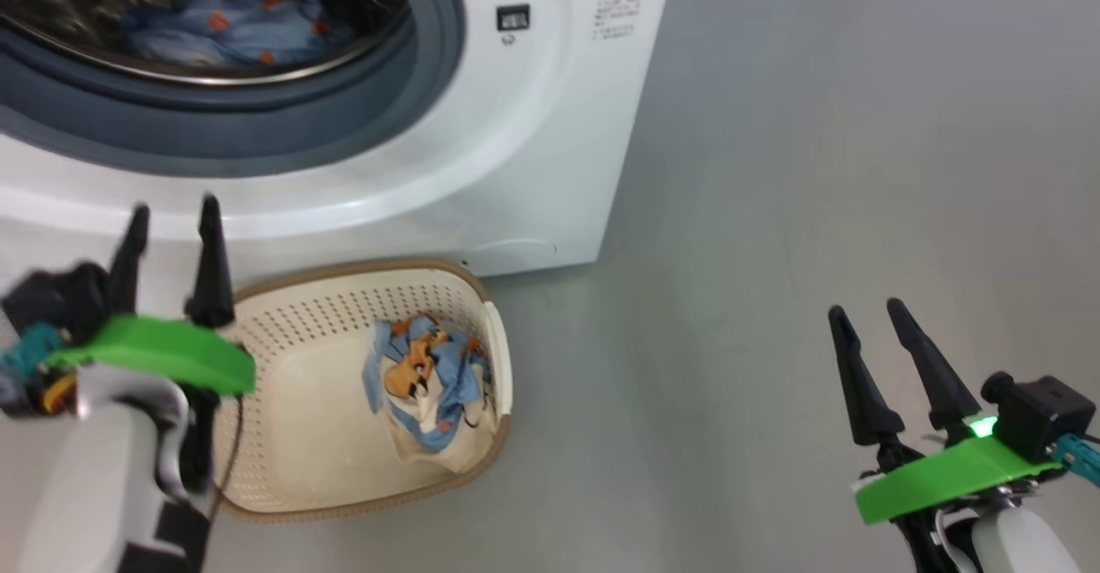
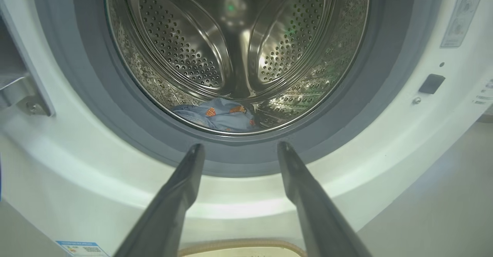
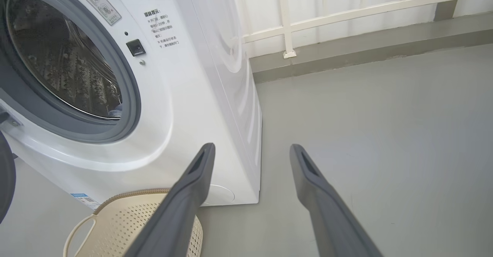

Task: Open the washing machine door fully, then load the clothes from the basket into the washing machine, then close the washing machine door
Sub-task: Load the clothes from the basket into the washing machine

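Grey floor [image 1: 816, 169] spreads beneath us, with a white railing [image 3: 284, 18] along the wall beyond our right gripper [image 1: 865, 307]. That gripper hovers well above bare floor, its fingers pointing forward and spread wide with nothing between them. The washing machine [image 1: 533, 169] stands ahead of it and to its left, well apart. Our left gripper [image 1: 174, 204] is raised before the machine's white front, its two dark fingers likewise parted and empty. Their tips are aimed at the lower lip of the grey gasket [image 2: 238, 158]; they do not touch it. Straight ahead of those tips the round opening stands uncovered, and we look into the steel drum [image 2: 181, 49]. One piece of the clothes [image 2: 223, 116], light blue with orange shapes, lies on the drum's floor just past the gasket. Below the left gripper and slightly to its right sits the basket [image 1: 309, 324], close against the machine's foot. It holds a small crumpled bundle [image 1: 430, 380] of blue and cream fabric with a dark cord, lying at the end nearer the right gripper.
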Robot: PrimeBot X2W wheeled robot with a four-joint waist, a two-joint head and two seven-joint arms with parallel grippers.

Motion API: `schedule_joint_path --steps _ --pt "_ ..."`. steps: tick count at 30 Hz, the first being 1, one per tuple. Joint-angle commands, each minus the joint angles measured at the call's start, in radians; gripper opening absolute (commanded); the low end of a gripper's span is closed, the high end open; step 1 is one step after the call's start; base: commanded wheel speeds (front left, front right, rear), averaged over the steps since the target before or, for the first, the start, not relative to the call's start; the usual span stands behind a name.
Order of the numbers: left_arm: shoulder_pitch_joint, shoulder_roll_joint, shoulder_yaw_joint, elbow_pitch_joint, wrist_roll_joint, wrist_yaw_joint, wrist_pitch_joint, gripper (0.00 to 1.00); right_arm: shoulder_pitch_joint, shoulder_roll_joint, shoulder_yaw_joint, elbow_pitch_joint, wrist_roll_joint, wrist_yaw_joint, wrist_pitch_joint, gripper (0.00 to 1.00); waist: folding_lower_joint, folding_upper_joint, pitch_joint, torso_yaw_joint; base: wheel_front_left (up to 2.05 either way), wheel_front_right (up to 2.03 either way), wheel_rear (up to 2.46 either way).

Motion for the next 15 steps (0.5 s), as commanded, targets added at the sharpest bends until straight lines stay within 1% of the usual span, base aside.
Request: schedule_joint_path --steps 1,5,15 --pt "0.036 0.022 0.041 -0.037 0.009 -0.002 -0.005 1.0 0.025 -0.022 0.009 -0.019 0.0 0.002 -0.005 1.0 0.0 0.0 -0.046 0.034 0.0 0.0 0.0" --pt "0.106 0.005 0.047 -0.061 0.012 -0.002 -0.005 1.0 0.053 -0.033 0.002 -0.016 0.003 0.002 -0.005 1.0 0.0 0.0 -0.083 0.054 0.0 0.0 0.0" --pt "0.237 -0.009 0.074 -0.115 0.021 -0.002 -0.005 1.0 0.109 -0.053 -0.021 -0.016 0.008 0.002 -0.005 1.0 0.0 0.0 -0.146 0.092 0.0 0.0 0.0"
